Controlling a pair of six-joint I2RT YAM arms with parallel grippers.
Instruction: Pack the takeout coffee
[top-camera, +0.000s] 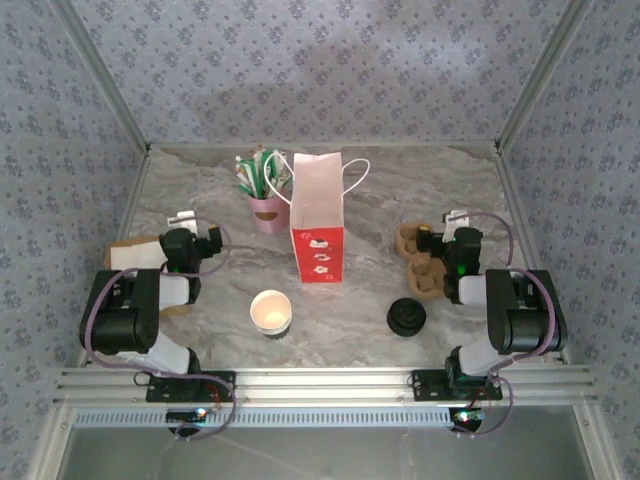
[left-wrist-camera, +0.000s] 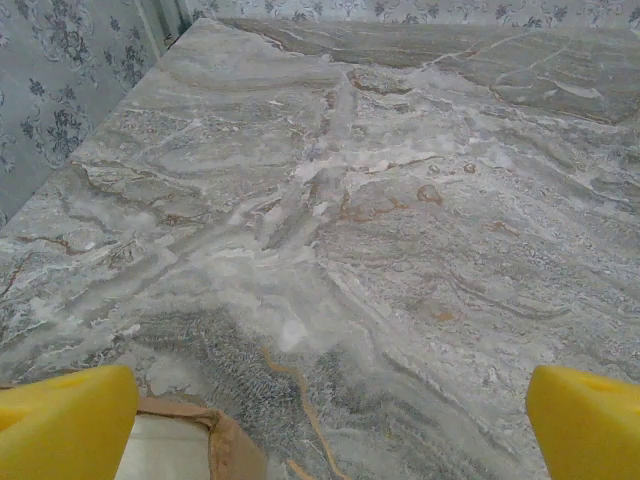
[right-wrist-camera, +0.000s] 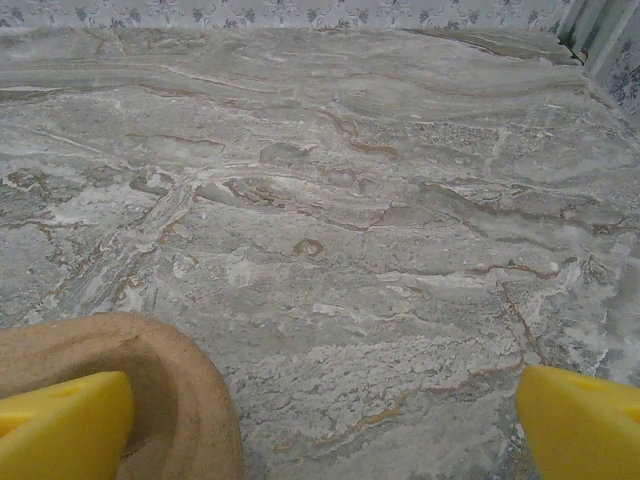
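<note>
Grey marble-look table (top-camera: 440, 185), brown-veined, boxed in by blue-grey floral walls (top-camera: 300, 70). The takeout coffee (top-camera: 271, 312), cream inside with a dark wall, stands upright at 7 o'clock from the red-and-white bag (top-camera: 318, 232). Left gripper (left-wrist-camera: 330, 415) and right gripper (right-wrist-camera: 325, 420) each hold their 2 yellow fingers wide apart, empty.

Colour check from my remote seat: mostly grey, with a few pops.
I'm seeing a grey marble table (top-camera: 420, 190) with rusty-brown veins and blue-grey floral wallpaper (top-camera: 300, 60). The paper bag (top-camera: 317, 215) is red with white prints low down and pale pink above. The takeout coffee (top-camera: 271, 312) is cream inside and dark outside. There's also a pink cup (top-camera: 268, 212) of green-and-white sticks (top-camera: 255, 172), a black lid (top-camera: 406, 318) and a tan pulp carrier (top-camera: 420, 262). The left gripper (left-wrist-camera: 325, 425) and right gripper (right-wrist-camera: 320, 425) have yellow fingertips.
</note>
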